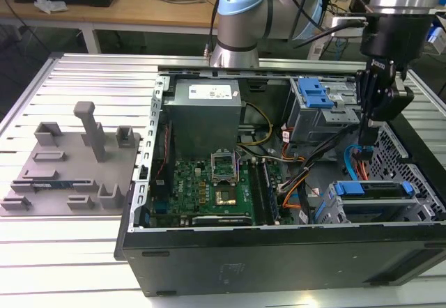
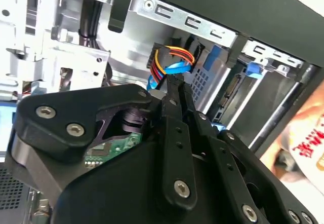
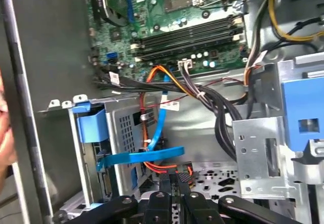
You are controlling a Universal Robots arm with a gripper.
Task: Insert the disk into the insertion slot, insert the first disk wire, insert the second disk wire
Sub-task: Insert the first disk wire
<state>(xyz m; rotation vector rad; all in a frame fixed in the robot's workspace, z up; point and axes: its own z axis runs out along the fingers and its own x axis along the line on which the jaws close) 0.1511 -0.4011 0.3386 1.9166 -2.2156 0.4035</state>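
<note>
Reaching down into the open computer case near the exterior view's right, the gripper hangs just above the tangle of cables beside the drive cage. In both wrist views its jaws are drawn narrow, the tips nearly meeting; whether anything is pinched between them I cannot tell.

The disk already sits inside the insertion slot, its blue carrier edge showing at the cage mouth. The first disk wire, orange, red and black, loops close under the fingertips. The second disk wire lies flat across the cage face just beside it, with another stretch of it rising towards the motherboard.

A thick black cable bundle crosses the space between the cage and the grey metal bay, which carries the blue latch plate, so the room around the tips is crowded. Yellow-and-black wires curve past farther back. The power supply stands at the far side of the case. A grey fixture plate lies on the slatted table, well apart to the exterior view's left.
</note>
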